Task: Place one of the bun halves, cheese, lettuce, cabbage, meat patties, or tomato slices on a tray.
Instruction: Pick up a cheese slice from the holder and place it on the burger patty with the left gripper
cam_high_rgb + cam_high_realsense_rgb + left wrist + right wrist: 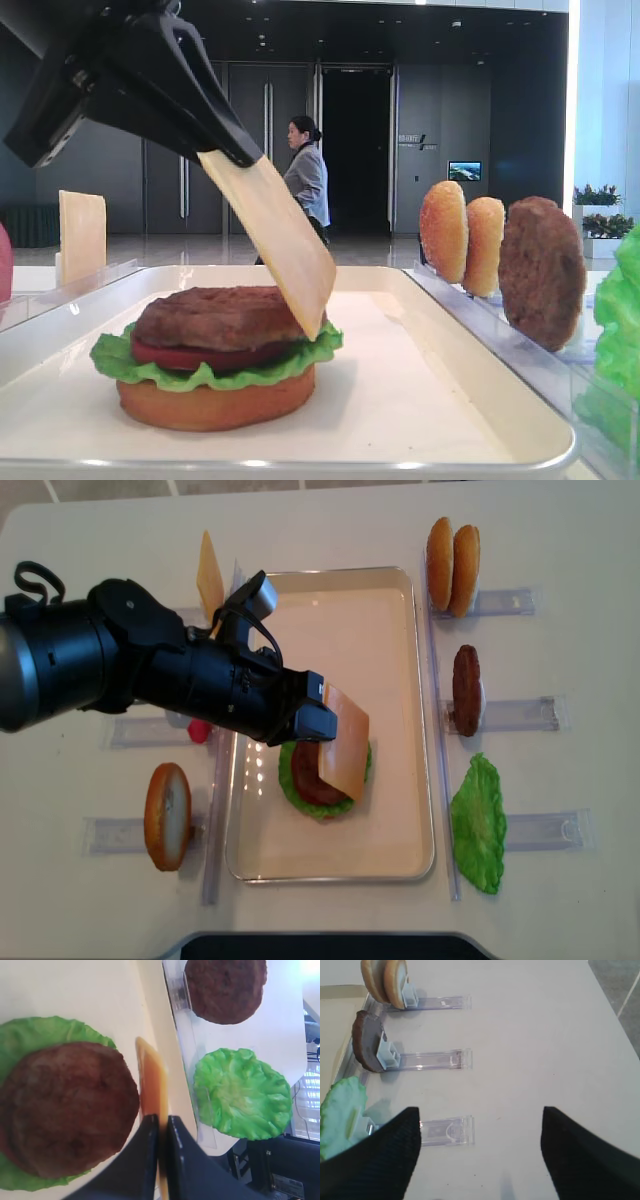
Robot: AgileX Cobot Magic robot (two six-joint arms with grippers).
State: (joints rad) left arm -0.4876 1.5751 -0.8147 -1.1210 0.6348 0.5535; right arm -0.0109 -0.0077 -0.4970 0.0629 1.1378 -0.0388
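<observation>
My left gripper (245, 155) (312, 715) (162, 1119) is shut on the edge of a pale yellow-orange cheese slice (275, 235) (345, 742) (152, 1085). The slice hangs tilted, its lower corner at the right edge of a meat patty (215, 315) (65, 1105). That patty tops a stack of tomato slice (200, 357), lettuce (120, 360) and flat bun half (215, 405) on the white tray (400, 465) (330, 573). My right gripper (480, 1112) is open over bare table with nothing between its fingers.
Clear holders right of the tray carry two bun halves (452, 552) (385, 980), a patty (466, 690) (225, 987) and a lettuce leaf (480, 820) (342, 1115). On the left stand a second cheese slice (209, 575) (82, 235) and a bun half (167, 815).
</observation>
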